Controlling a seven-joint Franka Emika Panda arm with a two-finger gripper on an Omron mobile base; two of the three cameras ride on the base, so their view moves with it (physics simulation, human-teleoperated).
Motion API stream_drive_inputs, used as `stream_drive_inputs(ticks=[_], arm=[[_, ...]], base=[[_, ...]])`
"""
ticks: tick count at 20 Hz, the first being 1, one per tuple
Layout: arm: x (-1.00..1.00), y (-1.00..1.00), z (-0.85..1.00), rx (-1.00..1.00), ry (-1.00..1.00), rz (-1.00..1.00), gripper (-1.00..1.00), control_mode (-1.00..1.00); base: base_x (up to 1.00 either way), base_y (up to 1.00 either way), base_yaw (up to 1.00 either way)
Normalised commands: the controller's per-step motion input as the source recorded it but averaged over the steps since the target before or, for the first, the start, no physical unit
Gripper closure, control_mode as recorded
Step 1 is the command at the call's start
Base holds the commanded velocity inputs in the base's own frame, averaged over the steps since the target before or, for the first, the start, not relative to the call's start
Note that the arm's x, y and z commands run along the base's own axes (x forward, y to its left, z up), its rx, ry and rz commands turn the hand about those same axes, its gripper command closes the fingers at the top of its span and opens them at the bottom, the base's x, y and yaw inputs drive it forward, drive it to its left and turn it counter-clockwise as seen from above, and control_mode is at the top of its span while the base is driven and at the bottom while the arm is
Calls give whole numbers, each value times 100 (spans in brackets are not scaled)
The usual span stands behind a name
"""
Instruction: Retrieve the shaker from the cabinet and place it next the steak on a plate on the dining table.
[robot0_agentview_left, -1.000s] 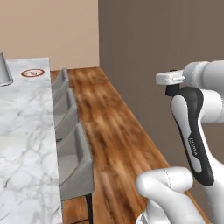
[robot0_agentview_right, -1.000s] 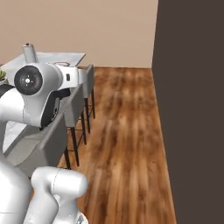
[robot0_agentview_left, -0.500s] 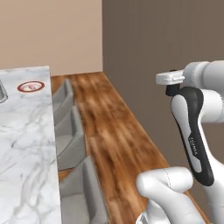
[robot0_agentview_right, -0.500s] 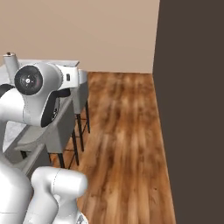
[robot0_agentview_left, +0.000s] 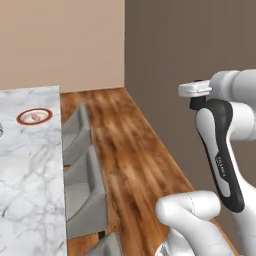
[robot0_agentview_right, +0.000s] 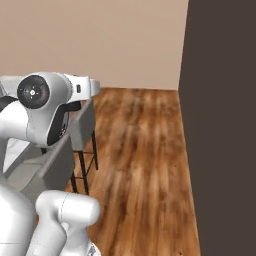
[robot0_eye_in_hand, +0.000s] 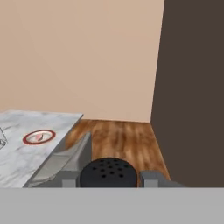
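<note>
The end effector (robot0_eye_in_hand: 109, 179) is closed on the black shaker (robot0_eye_in_hand: 109, 173), whose perforated cap sits between the two grey fingertips (robot0_eye_in_hand: 151, 178) at six o'clock in the hand view. The step in hand looks like the carry to the marble bench (robot0_agentview_left: 30, 175). To do it well, keep the grip steady and the hand level, and bring the shaker toward the red-rimmed plate (robot0_agentview_left: 34, 116), which lies near the bench's far end at about nine o'clock in the left base view, with the pinkish steak (robot0_agentview_left: 35, 116) on it. The shaker's long axis seems to run across the end effector's line of sight, cap pointing up, though its body is hidden.
</note>
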Motion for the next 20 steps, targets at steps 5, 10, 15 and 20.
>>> stream_drive_inputs(ticks=[5, 10, 15, 20], arm=[[0, 0, 0, 0, 0, 0, 100, 100], [0, 0, 0, 0, 0, 0, 100, 100], [0, 0, 0, 0, 0, 0, 100, 100], [0, 0, 0, 0, 0, 0, 100, 100]], base=[[100, -7, 10], [100, -8, 13], [100, -5, 17], [99, 0, 28]])
